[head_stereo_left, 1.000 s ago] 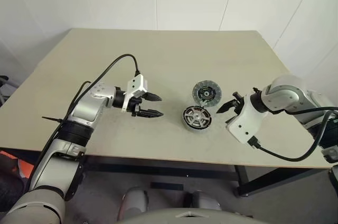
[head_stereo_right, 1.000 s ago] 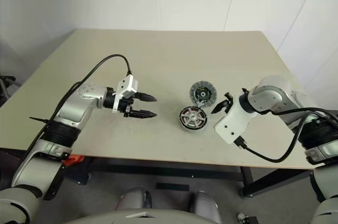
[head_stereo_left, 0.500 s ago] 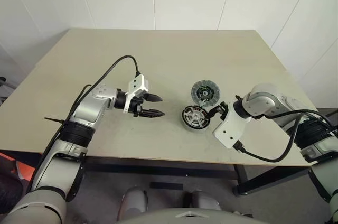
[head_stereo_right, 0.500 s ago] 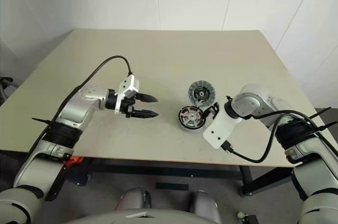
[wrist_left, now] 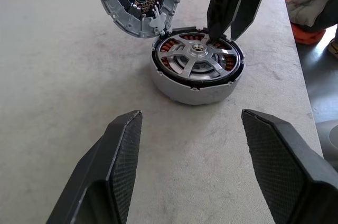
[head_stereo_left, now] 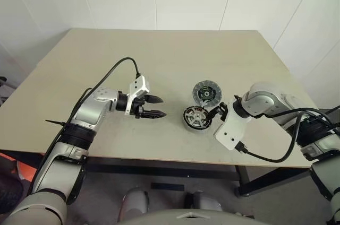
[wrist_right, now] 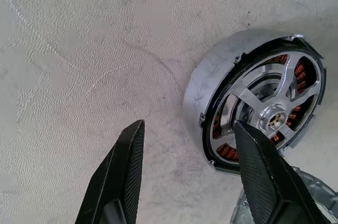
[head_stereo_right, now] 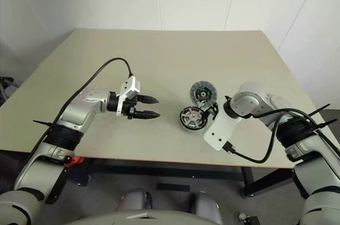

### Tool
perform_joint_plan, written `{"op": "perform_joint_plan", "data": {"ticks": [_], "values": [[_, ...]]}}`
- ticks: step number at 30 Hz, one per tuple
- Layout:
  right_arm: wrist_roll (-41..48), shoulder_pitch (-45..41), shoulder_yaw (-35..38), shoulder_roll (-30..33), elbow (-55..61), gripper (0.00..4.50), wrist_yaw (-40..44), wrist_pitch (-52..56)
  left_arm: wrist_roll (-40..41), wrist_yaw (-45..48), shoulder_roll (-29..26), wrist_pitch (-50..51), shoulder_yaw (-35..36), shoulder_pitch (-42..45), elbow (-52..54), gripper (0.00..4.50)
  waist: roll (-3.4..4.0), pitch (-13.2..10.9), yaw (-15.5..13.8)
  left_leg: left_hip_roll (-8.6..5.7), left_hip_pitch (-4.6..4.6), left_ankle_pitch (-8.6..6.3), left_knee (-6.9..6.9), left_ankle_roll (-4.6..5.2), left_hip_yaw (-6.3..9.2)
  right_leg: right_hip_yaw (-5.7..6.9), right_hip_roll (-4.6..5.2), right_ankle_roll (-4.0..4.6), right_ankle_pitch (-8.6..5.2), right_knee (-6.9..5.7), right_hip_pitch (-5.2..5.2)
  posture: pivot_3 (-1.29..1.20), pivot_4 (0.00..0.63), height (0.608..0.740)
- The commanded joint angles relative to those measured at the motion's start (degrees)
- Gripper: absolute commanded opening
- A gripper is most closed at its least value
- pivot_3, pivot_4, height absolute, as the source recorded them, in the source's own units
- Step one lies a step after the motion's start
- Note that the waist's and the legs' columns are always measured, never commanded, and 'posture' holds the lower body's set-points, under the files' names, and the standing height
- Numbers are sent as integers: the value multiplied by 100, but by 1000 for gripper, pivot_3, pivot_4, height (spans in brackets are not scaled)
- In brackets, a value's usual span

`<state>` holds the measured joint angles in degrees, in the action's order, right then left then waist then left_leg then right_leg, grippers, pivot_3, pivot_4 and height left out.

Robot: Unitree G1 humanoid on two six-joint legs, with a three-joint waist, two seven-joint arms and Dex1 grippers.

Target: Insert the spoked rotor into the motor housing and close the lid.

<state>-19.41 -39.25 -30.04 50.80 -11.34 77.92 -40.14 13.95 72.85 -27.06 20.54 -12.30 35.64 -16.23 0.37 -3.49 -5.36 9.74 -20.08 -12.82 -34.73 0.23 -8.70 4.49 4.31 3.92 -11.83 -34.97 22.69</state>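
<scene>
Head views: motor housing [head_stereo_left: 197,118] sits on the beige surface [head_stereo_left: 175,60], lid [head_stereo_left: 206,92] just behind it. Left end effector [head_stereo_left: 155,106] points level toward the housing, well apart, fingers spread, empty. Right end effector [head_stereo_left: 219,111] angles down at the housing's rim. Left wrist view: spoked rotor [wrist_left: 198,58] lies flat inside the housing, hub up; lid tilts against the rim. Right wrist view: fingers [wrist_right: 124,174] apart, holding nothing, one over the housing's edge.
</scene>
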Motion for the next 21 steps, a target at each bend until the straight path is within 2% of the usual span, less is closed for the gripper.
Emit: {"op": "perform_joint_plan", "data": {"ticks": [1,18,21], "values": [[223,104,76,97,338,3008,76,100,96,-48,-10,-7,132,63,129,3194,0,0,0,0,0,0,0,0,0,0,0,0,0,0,0,0,0,740],[-530,-340,-150,-296,-976,3008,-485,-470,90,-127,-1,7,119,60,134,3194,-1,0,67,1,13,-5,-7,-16,0,-1,-1,1,1,-3,-32,0,0,740],[-551,-415,-168,-324,-1093,2351,-507,-544,101,-151,7,15,125,54,143,3194,-1,0,95,1,11,-3,-7,-13,0,-1,-1,1,1,-3,-31,0,0,740]]}}
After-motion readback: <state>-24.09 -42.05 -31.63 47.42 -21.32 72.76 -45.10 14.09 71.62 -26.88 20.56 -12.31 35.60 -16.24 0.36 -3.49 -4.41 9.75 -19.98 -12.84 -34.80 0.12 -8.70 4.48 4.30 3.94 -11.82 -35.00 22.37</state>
